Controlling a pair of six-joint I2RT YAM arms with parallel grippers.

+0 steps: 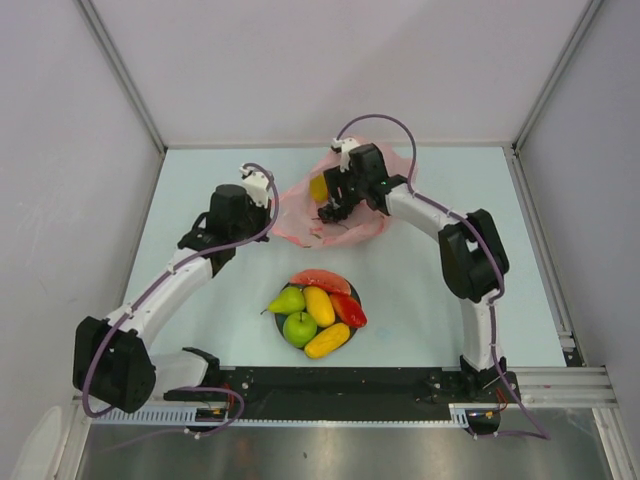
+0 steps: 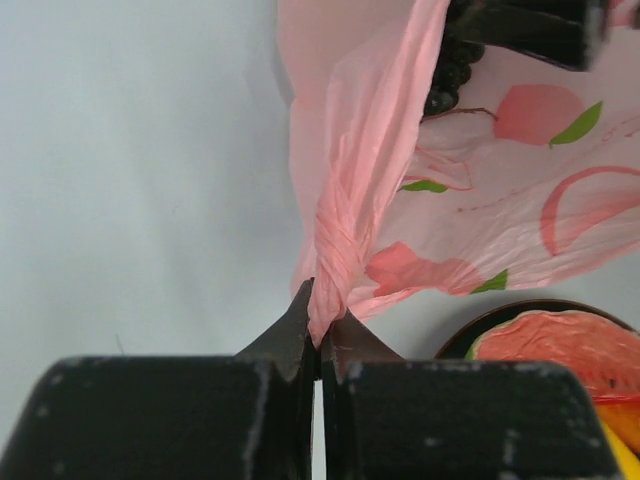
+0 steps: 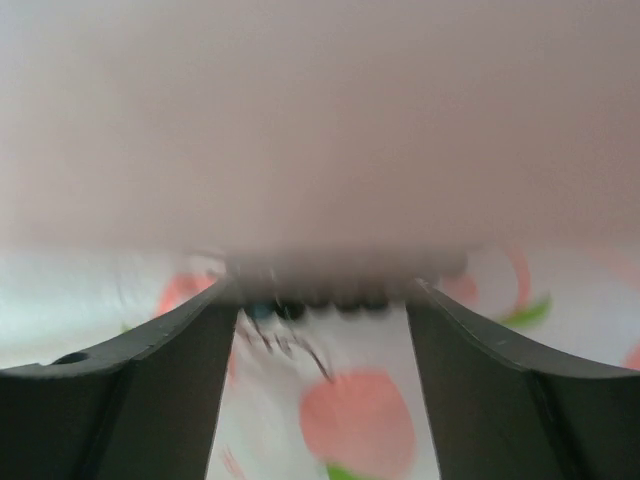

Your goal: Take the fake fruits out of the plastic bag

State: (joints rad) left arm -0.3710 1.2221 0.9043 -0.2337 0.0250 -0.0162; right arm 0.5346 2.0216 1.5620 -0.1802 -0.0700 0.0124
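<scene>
Thin crinkly plastic bag (image 2: 480, 220), glossy fruits (image 1: 320, 306)

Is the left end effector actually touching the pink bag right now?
Touching. Left wrist view shows the left end effector pinching the twisted handle of the plastic bag.

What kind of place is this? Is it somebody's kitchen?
Not a kitchen, most likely a robot test booth. Plain grey walls box in a pale table, a left arm and a right arm are bolted to a metal rail at its near edge, and the fruit looks like shiny toys.
</scene>
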